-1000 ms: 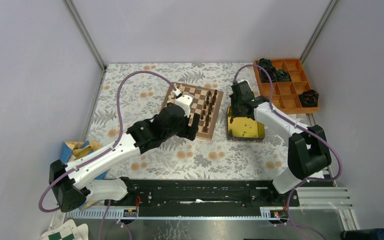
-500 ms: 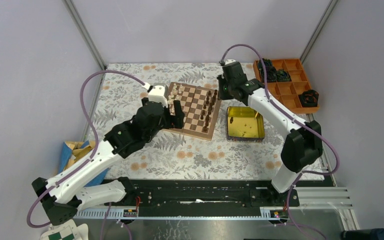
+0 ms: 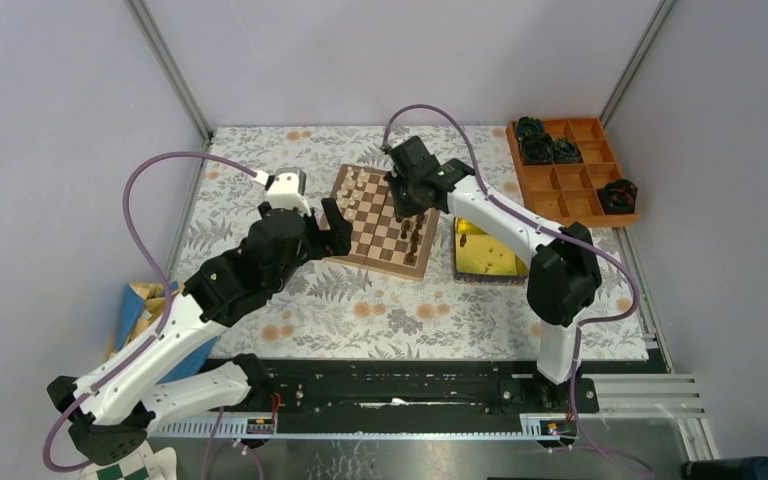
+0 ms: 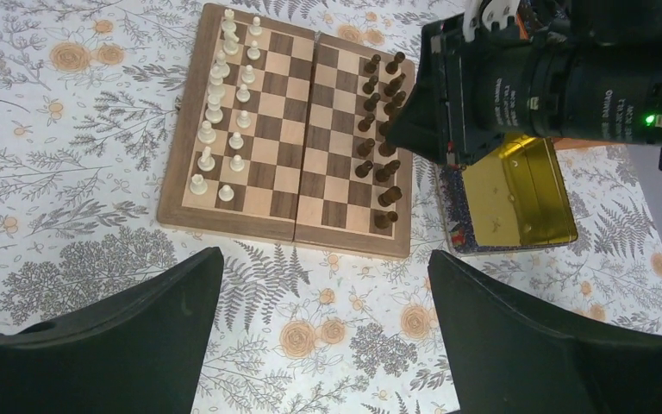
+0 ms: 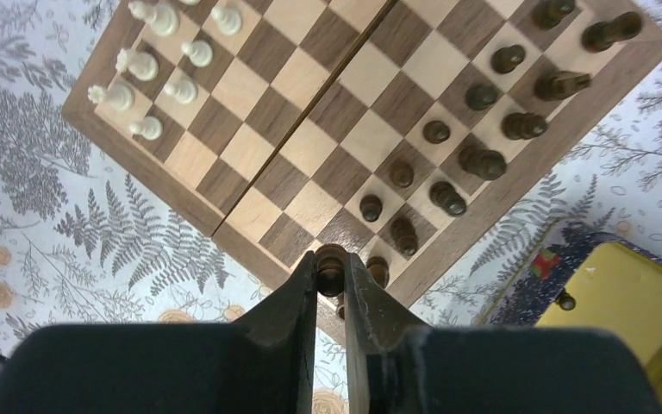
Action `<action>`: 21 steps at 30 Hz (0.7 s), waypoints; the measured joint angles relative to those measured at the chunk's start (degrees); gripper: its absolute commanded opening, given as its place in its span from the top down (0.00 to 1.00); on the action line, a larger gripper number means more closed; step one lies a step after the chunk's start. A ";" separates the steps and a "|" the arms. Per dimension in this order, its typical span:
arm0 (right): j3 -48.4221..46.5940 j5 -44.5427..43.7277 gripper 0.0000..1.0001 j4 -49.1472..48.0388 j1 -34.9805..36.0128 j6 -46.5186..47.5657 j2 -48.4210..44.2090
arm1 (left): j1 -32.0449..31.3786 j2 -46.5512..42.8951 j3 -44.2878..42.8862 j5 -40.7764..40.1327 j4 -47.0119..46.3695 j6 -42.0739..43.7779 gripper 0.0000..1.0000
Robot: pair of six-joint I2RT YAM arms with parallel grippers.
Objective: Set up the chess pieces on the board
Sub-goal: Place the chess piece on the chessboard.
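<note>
The wooden board lies mid-table on the floral cloth, also in the left wrist view and right wrist view. Pale cream pieces fill two rows on its left side. Dark brown pieces stand along its right side. My right gripper hangs over the board's right part, shut on a dark brown piece above the far part. My left gripper is open and empty, off the board's left near edge over the cloth.
A shiny yellow tin sits right of the board, with a small dark piece inside. An orange compartment tray with black gear-like lumps stands at the back right. A blue and yellow bundle lies at the left edge.
My right gripper has swung from the yellow tin leftwards to above the board. My left arm has drawn back off the board to its left side.
</note>
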State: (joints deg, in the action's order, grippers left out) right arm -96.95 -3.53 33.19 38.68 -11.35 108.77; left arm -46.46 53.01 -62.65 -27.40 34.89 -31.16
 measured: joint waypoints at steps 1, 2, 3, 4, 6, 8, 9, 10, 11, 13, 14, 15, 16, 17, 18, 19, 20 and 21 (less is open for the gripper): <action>-0.11 0.00 0.99 0.37 0.55 0.02 0.28 | 0.00 -0.24 0.00 -0.09 0.24 -0.22 0.04; -0.13 -0.02 0.99 0.81 1.05 0.02 0.52 | 0.00 -0.39 0.00 -0.13 0.46 -0.31 0.04; -0.13 0.00 0.99 0.90 1.33 0.00 0.74 | 0.00 -0.55 0.00 -0.15 0.70 -0.35 0.04; -0.13 0.00 0.99 0.83 1.51 0.00 0.92 | 0.00 -0.72 0.11 -0.22 0.81 -0.42 0.04; -0.11 0.00 0.99 0.76 1.66 0.00 1.22 | 0.00 -1.07 0.39 -0.31 0.94 -0.46 0.03; 0.20 -0.07 0.99 0.33 1.73 0.02 1.33 | 0.00 -1.29 0.66 -0.33 1.11 -0.46 0.03; 0.44 -0.09 0.99 -0.02 1.73 0.02 1.42 | 0.02 -1.33 0.79 -0.33 1.18 -0.46 0.03; 0.70 -0.26 1.00 -0.48 1.75 0.02 1.57 | 0.02 -1.33 0.87 -0.35 1.20 -0.46 0.03; 0.92 -0.31 1.00 -0.85 1.84 0.04 1.79 | 0.02 -1.33 1.01 -0.35 1.18 -0.46 0.03; 1.44 -0.42 1.00 -1.40 1.84 0.07 2.40 | 0.02 -1.33 1.25 -0.35 1.22 -0.44 0.03; 1.75 -0.46 1.00 -1.68 1.84 0.07 2.80 | 0.02 -1.33 1.38 -0.35 1.25 -0.44 0.03; 2.10 -0.48 1.00 -2.08 1.84 0.09 3.17 | 0.02 -1.33 1.46 -0.39 1.33 -0.39 0.02; 2.40 -0.48 1.00 -2.32 1.84 0.11 3.61 | 0.02 -1.33 1.51 -0.44 1.38 -0.39 0.02; 2.73 -0.50 1.00 -2.49 1.84 0.15 4.04 | 0.02 -1.33 1.55 -0.52 1.44 -0.37 0.02; 2.97 -0.48 1.00 -2.62 1.84 0.20 4.42 | 0.02 -1.33 1.62 -0.59 1.46 -0.33 0.02; 3.17 -0.48 1.00 -2.69 1.84 0.22 4.76 | 0.04 -1.33 1.64 -0.68 1.55 -0.26 0.02; 3.41 -0.48 1.00 -2.86 1.84 0.26 5.05 | 0.11 -1.31 1.66 -0.72 1.62 -0.22 0.02; 3.61 -0.50 1.00 -2.93 1.84 0.26 5.20 | 0.17 -1.27 1.66 -0.72 1.62 -0.15 0.02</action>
State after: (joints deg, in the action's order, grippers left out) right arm -93.34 -4.03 30.26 40.51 -11.09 113.97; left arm -46.28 51.75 -60.99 -28.12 36.51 -31.31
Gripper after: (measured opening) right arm 0.186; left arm 0.980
